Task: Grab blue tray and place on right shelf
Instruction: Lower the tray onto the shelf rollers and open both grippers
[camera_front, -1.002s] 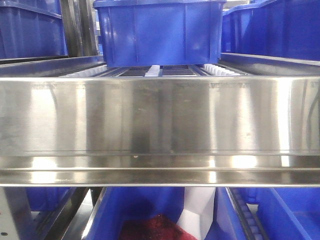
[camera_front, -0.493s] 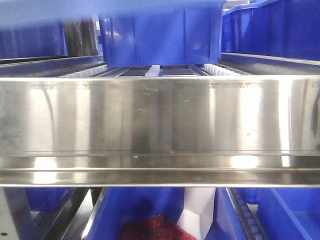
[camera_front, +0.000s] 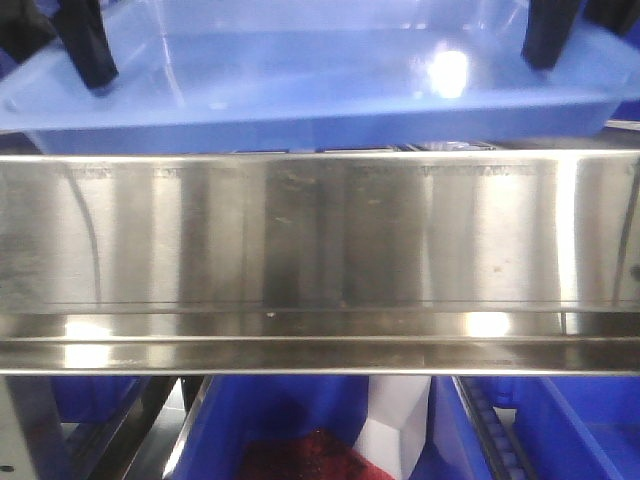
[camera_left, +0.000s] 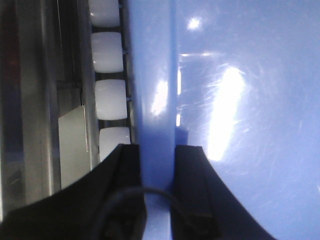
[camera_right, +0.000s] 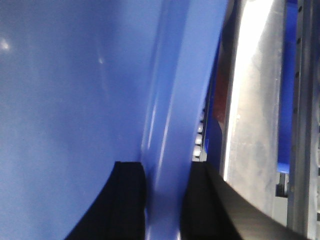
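The blue tray (camera_front: 310, 85) is a shallow, glossy periwinkle tray held level just above the wide steel front lip of the right shelf (camera_front: 320, 240). My left gripper (camera_front: 88, 50) is shut on the tray's left rim; in the left wrist view its black fingers (camera_left: 192, 180) clamp the rim (camera_left: 156, 100) from both sides. My right gripper (camera_front: 548, 40) is shut on the tray's right rim; in the right wrist view its fingers (camera_right: 130, 195) straddle the rim (camera_right: 172, 125). The tray hides the bin behind it.
White rollers (camera_left: 107, 55) run along the shelf track under the tray's left edge. Dark-blue bins (camera_front: 270, 420) stand on the level below, one holding something red (camera_front: 310, 455). A steel upright (camera_right: 255, 110) rises behind the tray's left part.
The tray has come down into the front view from the top, held by both grippers, and now covers the dark-blue bin and rollers that showed behind the lip.
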